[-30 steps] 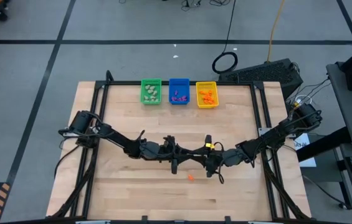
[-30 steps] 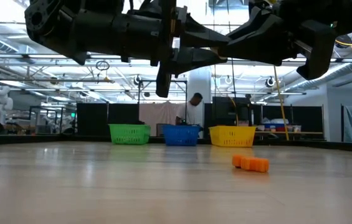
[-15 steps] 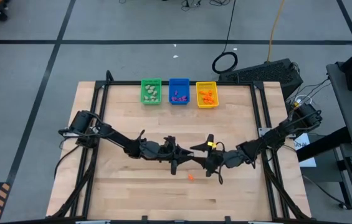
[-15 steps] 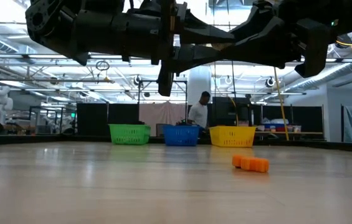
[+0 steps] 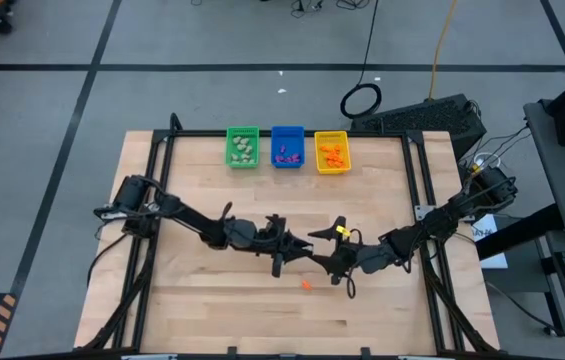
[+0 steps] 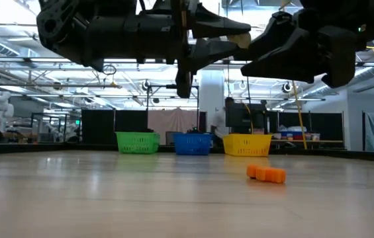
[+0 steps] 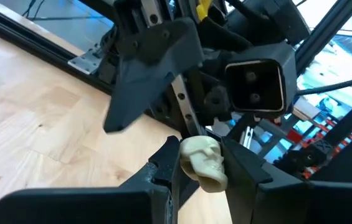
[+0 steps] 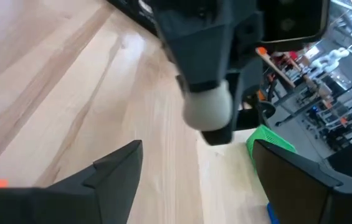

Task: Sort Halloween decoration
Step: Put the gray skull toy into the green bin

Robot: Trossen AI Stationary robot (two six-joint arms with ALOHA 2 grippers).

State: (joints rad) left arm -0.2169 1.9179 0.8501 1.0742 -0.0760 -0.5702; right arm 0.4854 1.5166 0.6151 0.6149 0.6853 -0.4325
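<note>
A pale skull-shaped trinket (image 7: pixel 204 163) of the Halloween decoration hangs above mid-table, with my left gripper (image 7: pixel 200 152) shut on it. My right gripper (image 8: pixel 197 180) faces it from the table's right, open, its fingers wide and clear of the skull (image 8: pixel 207 106). In the high view the left gripper (image 5: pixel 297 243) and the right gripper (image 5: pixel 322 252) nearly meet over the table's middle. An orange trinket (image 5: pixel 306 284) lies flat on the wood below them, nearer the front edge; it also shows in the low view (image 6: pixel 266 173). My left gripper pinches the skull by its two sides (image 7: pixel 187 158) between the free ends of its two fingers. The fingers lie level and point toward the table's right. The skull is lifted well clear of the table.
At the table's far edge stand a green bin (image 5: pixel 242 147), a blue bin (image 5: pixel 287 146) and a yellow bin (image 5: pixel 331 152), each with trinkets inside. A black frame (image 5: pixel 162 150) runs around the tabletop. Bare wood lies between the arms and the bins.
My right gripper has opened and let go of the pale skull. The skull stays in my left gripper, still lifted above the table.
</note>
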